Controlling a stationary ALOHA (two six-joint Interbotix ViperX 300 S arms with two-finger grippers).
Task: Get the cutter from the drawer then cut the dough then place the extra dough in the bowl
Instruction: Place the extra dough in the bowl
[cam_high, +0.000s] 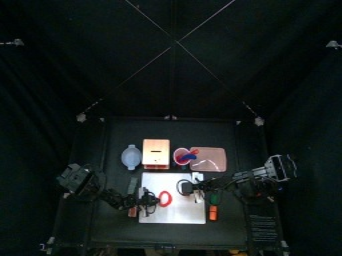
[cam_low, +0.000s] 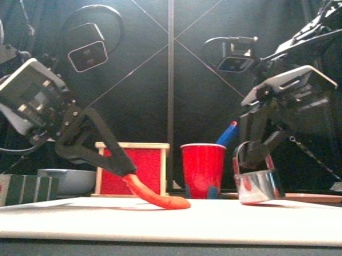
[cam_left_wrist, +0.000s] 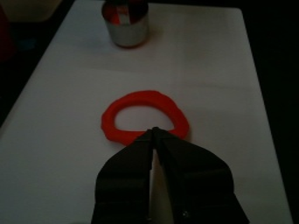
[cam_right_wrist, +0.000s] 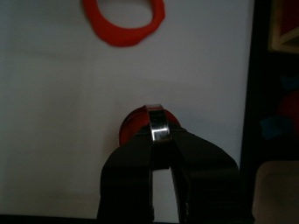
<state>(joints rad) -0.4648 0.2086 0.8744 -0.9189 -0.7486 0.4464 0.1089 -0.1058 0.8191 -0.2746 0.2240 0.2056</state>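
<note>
A red dough ring (cam_left_wrist: 142, 118) lies on the white cutting board (cam_high: 181, 216). My left gripper (cam_left_wrist: 153, 133) is shut on the ring's near edge, and in the front view that side of the ring (cam_low: 150, 196) is lifted off the board. The round metal cutter (cam_low: 257, 186) stands on the board to the right, with red dough inside it (cam_left_wrist: 125, 15). My right gripper (cam_right_wrist: 158, 131) is shut on the cutter's flat metal handle, directly above the cutter (cam_right_wrist: 149, 122). The ring (cam_right_wrist: 121, 19) shows beyond it in the right wrist view.
Behind the board stand the blue-grey bowl (cam_high: 130, 156) at the left, the wooden box (cam_high: 154, 153) with its red drawer front (cam_low: 134, 168), and the pink tray (cam_high: 214, 160). A red cup (cam_low: 203, 170) holds a blue knife (cam_low: 227, 131).
</note>
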